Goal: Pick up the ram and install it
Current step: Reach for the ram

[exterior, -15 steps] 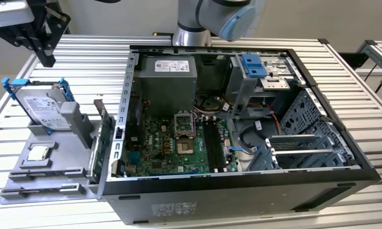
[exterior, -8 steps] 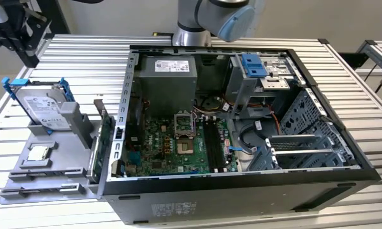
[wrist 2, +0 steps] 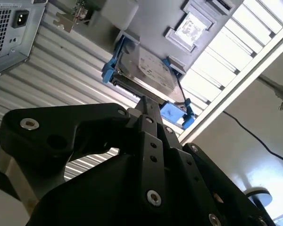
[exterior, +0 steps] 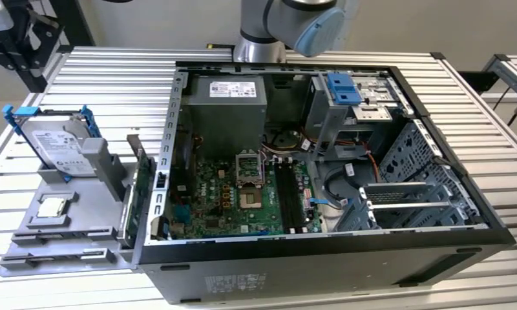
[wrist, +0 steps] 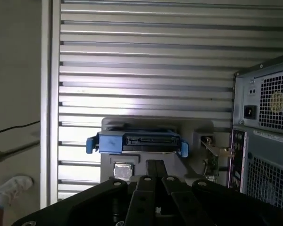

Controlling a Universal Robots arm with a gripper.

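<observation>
**Racked on Edge and Untouched: Memory Stick Waiting, Gripper Closed and Empty**

Over the ribbed aluminium table [exterior: 112, 77], well back from the parts: black two-finger gripper [wrist: 155, 163], fingers pressed together on nothing in both wrist views, pointed toward the grey plastic holder tray [exterior: 86, 206].

At nine o'clock in the exterior view, on that tray: silver hard drive in a blue bracket [exterior: 56, 145], propped upright. At six o'clock of the drive: small square silver chip [exterior: 52, 206], flat in its recess.

At the tray's six o'clock edge: slim, long, dark memory stick, the ram [exterior: 139, 161], stood on edge in a slot. Apparently racked that way to offer its top edge to a pinch from above. Seen edge-on as a thin strip, roughly as long as the black memory slots [exterior: 286, 190]; colour no clearer than dark.

At centre: open black tower case [exterior: 345, 258], laid on its side with the panel off, green motherboard [exterior: 215, 200] facing up for access. Those slots running twelve to six, seemingly unfilled.
</observation>
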